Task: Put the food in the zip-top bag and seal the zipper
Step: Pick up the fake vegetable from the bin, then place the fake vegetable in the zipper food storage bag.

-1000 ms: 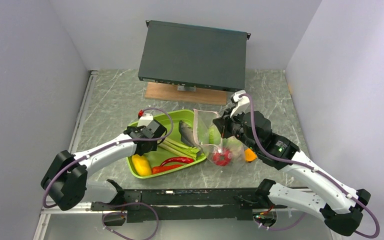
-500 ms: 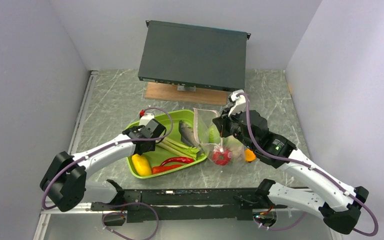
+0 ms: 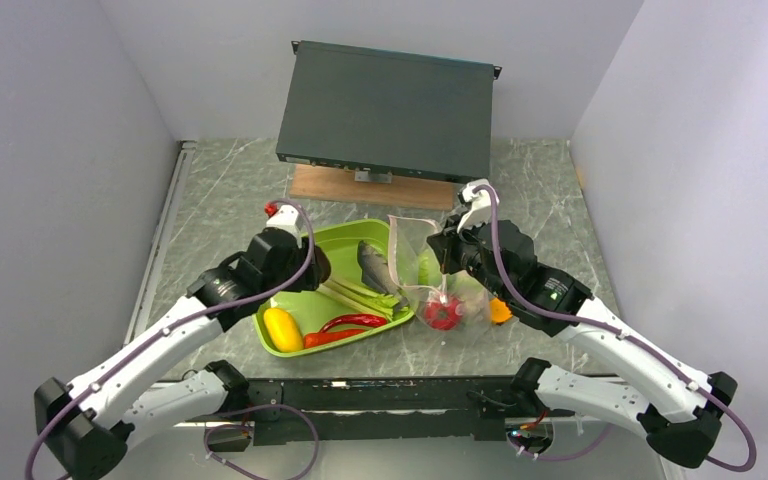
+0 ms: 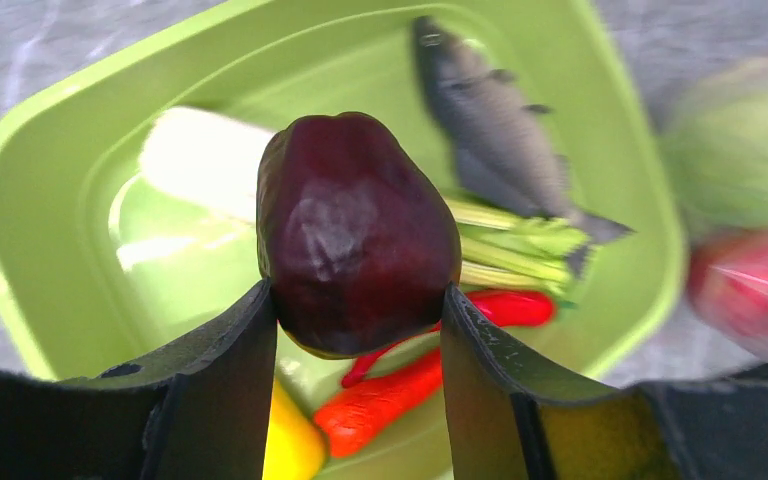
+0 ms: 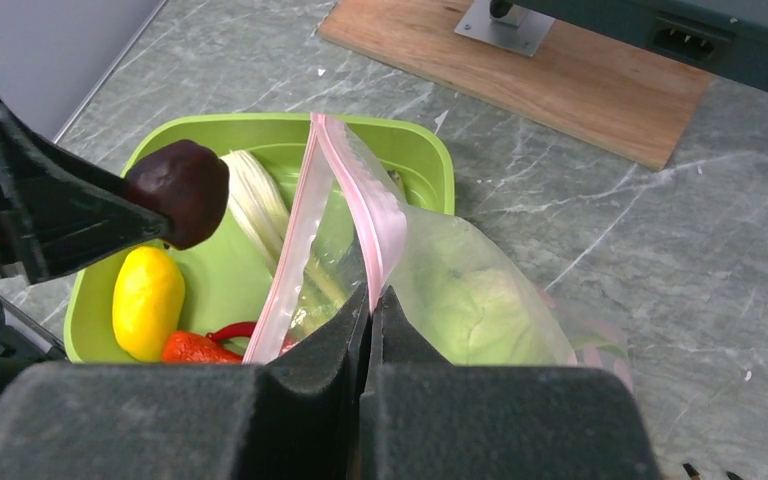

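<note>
— What does your left wrist camera catch?
— My left gripper [image 4: 358, 305], clamped on the purple bulb [image 4: 355, 230] above the green tray [image 4: 20, 200], where the fish [image 4: 490, 120] lies.
— And the right?
— My right gripper [image 5: 370, 310], pinched tight on the pink zipper [image 5: 365, 200] of the bag [image 5: 460, 290], mouth upright at the tray's right edge, cabbage [image 5: 480, 310] inside. The overhead view shows the tomato [image 3: 443, 314] in the bag and both arms reaching forward, elbows bent.
</note>
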Motion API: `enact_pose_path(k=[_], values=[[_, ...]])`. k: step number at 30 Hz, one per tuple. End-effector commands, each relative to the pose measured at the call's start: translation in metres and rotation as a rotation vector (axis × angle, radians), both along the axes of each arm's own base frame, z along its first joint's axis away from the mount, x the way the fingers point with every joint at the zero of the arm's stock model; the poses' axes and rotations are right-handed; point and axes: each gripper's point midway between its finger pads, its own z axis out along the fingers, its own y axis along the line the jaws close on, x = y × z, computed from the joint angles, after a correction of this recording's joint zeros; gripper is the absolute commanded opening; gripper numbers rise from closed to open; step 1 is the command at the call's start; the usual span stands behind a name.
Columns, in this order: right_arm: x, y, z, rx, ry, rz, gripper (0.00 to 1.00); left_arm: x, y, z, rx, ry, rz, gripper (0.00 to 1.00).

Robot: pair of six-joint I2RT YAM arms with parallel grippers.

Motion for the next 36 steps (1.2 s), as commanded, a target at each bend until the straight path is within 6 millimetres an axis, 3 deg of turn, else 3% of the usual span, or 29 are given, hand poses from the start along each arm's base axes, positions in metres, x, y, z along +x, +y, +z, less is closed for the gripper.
enact_pose_path(k=[1, 7, 10, 14, 18, 28, 36], values=[[0.002, -0.004, 0.032, 0.056, -0.069, -0.019, 0.0, -0.01, -0.047, 0.063, -0.254, -0.125, -0.22, 0.0], [0.0, 0.0, 0.036, 0.074, -0.076, 0.004, 0.0, -0.039, -0.101, 0.138, -0.569, -0.264, -0.541, 0.0], [0.0, 0.003, 0.04, 0.074, -0.08, 0.014, 0.0, -0.044, -0.116, 0.158, -0.644, -0.262, -0.612, 0.0], [-0.001, 0.007, 0.046, 0.096, -0.091, 0.033, 0.0, -0.045, -0.135, 0.164, -0.696, -0.21, -0.679, 0.0], [-0.002, 0.009, 0.052, 0.115, -0.091, 0.042, 0.0, -0.04, -0.141, 0.167, -0.716, -0.206, -0.669, 0.0], [-0.011, 0.015, 0.068, 0.193, -0.12, 0.093, 0.0, -0.038, -0.166, 0.159, -0.683, -0.131, -0.672, 0.0], [-0.024, 0.021, 0.097, 0.307, -0.148, 0.157, 0.0, -0.028, -0.178, 0.134, -0.631, -0.044, -0.627, 0.03]])
